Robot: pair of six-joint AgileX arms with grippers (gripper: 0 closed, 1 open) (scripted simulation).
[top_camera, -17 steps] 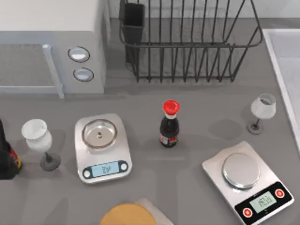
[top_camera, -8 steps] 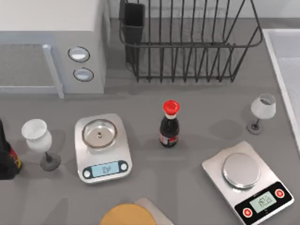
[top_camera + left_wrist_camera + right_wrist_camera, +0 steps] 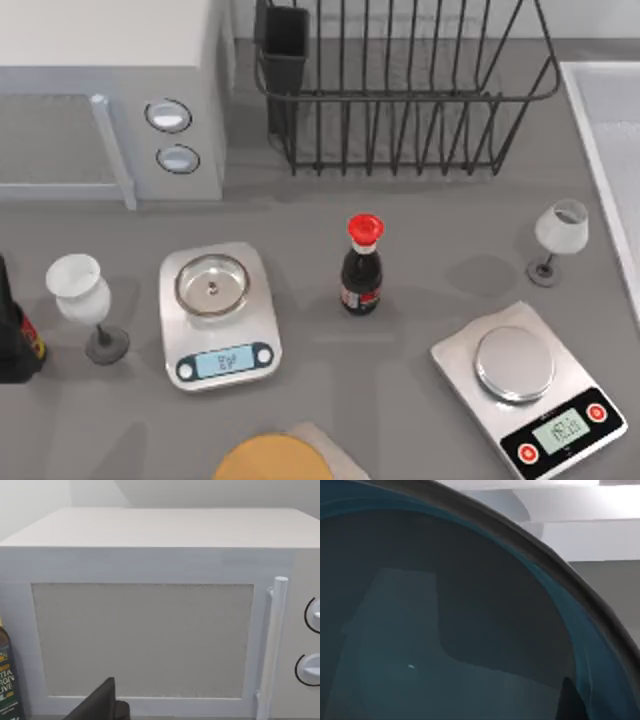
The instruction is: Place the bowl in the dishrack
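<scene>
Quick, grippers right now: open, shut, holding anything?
Left gripper: cannot be told; it faces the microwave.
Right gripper: cannot be told; the bowl sits right against its camera.

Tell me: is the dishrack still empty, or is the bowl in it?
Empty. In the top view the dishrack holds nothing between its bars; the bowl sits close before the right wrist camera.

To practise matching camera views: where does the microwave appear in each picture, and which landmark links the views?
Top view: the microwave sits at the table's upper left.
Left wrist view: its door faces the camera, close up.
Right wrist view: the camera looks into the bowl instead.
Shared landmark: the white door handle with two dials beside it, in the top and left wrist views.
</scene>
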